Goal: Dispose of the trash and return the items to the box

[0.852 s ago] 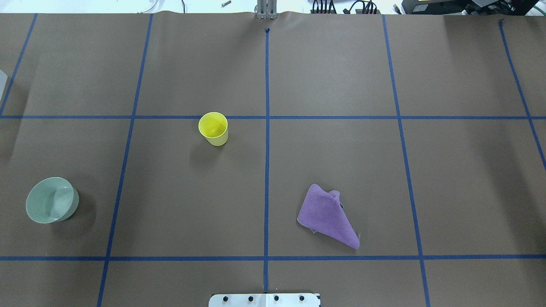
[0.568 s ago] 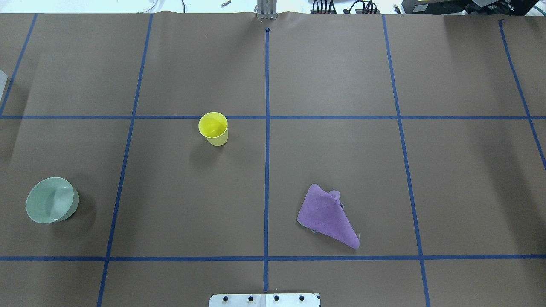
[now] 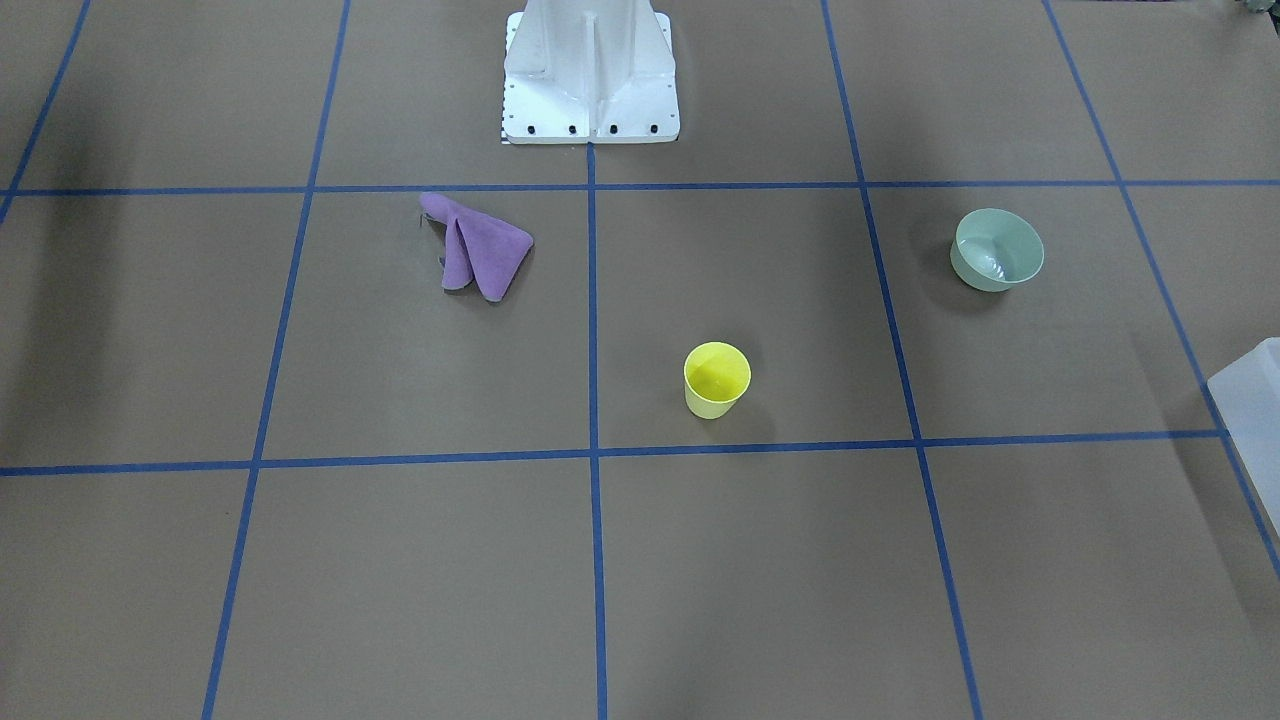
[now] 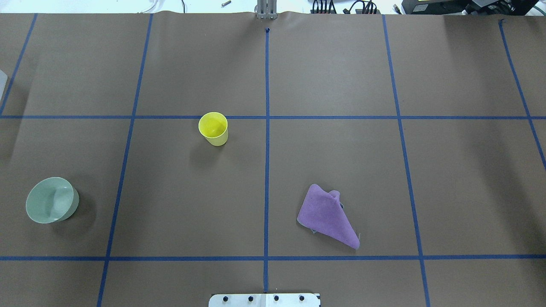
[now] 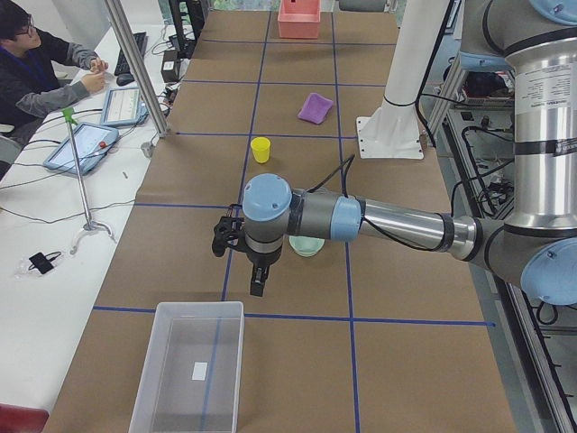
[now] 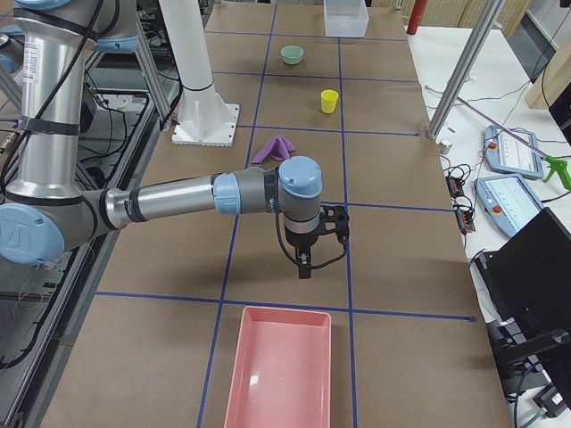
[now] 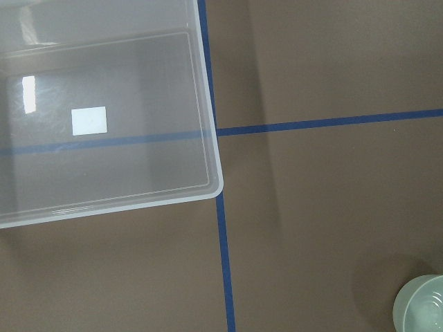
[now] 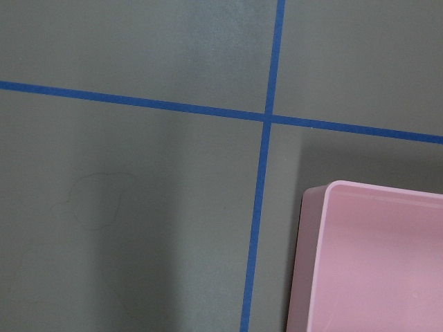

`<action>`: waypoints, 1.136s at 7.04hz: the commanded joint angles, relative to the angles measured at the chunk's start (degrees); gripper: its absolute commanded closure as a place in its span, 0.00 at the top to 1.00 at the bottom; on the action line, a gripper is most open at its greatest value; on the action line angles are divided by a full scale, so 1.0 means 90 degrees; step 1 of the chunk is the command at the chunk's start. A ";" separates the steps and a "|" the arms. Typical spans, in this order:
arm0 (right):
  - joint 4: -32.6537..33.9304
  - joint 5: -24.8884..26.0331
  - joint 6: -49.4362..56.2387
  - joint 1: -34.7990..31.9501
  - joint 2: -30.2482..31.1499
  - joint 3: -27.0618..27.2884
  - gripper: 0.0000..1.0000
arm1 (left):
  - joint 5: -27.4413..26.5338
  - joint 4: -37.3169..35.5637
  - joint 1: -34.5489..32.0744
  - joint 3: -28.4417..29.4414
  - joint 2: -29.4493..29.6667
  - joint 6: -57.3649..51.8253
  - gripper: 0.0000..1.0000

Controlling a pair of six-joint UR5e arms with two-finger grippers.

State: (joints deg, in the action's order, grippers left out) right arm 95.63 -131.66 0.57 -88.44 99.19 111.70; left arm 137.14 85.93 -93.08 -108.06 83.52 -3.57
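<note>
On the bench (image 4: 341, 85), the cup (image 4: 213, 128) is standing just left of centre. The bowl (image 4: 52, 206) is sitting further left, nearer the robot. The cloth (image 4: 327, 216) is lying right of centre. A box (image 5: 200, 305) is sitting at the left end and a tray (image 6: 284, 310) at the right end.

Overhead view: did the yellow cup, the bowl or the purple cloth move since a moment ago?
Nothing visibly changed. The yellow cup, the green bowl and the purple cloth all sit in the same spots as before.
</note>
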 commanded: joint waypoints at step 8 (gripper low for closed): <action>-0.0059 -0.0205 -0.0885 0.0887 -0.0579 0.0147 1.00 | 0.0115 0.0384 0.0896 0.0004 0.0388 0.0471 0.99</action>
State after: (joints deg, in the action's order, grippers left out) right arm 95.10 -133.90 -1.44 -84.21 96.39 112.90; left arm 138.55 89.48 -88.62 -108.12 87.07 -1.96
